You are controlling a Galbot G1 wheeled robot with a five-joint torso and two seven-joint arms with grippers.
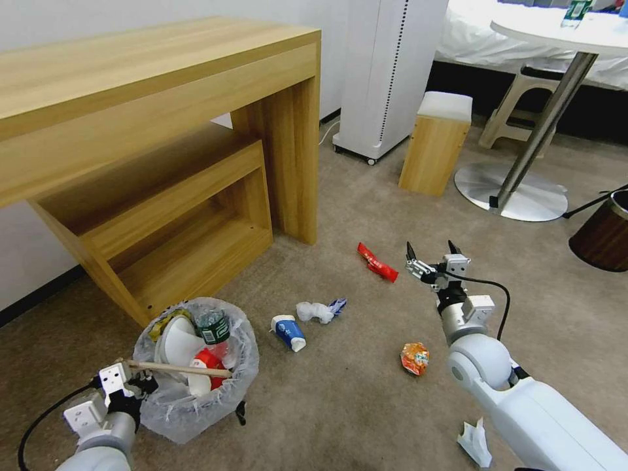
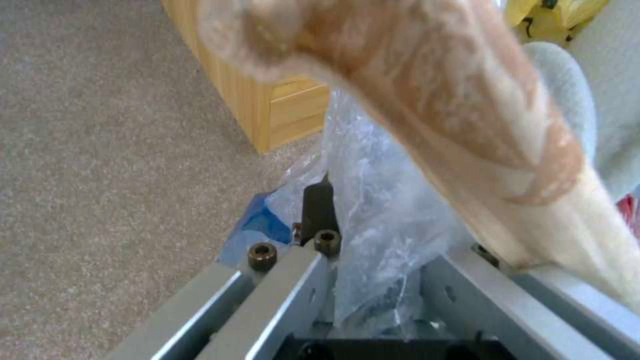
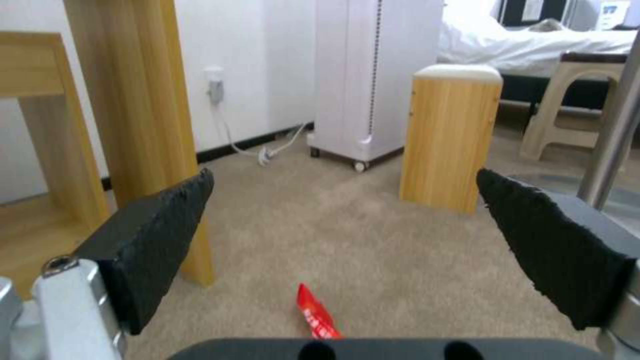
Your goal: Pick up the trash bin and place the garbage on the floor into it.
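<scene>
The trash bin (image 1: 196, 386), lined with a crinkled clear bag, is at the lower left on the beige floor (image 1: 340, 392). It holds a bottle, white scraps and a wooden stick (image 1: 180, 368) lying across its rim. My left gripper (image 1: 139, 381) is shut on the bin's near rim; bag plastic (image 2: 373, 210) sits between its fingers. My right gripper (image 1: 432, 254) hangs open just right of a red wrapper (image 1: 377, 262), which lies below its pads (image 3: 317, 312). A blue-white paper cup (image 1: 289, 331), crumpled tissue (image 1: 314, 312), an orange wrapper (image 1: 415, 358) and a paper scrap (image 1: 475, 443) lie loose.
A wooden desk with a low shelf (image 1: 163, 131) stands close behind the bin. Farther back are a white appliance on wheels (image 1: 386, 72), a small wooden stool (image 1: 435, 144), a round table's metal base (image 1: 510, 193) and a brown bin (image 1: 605, 235) at the right.
</scene>
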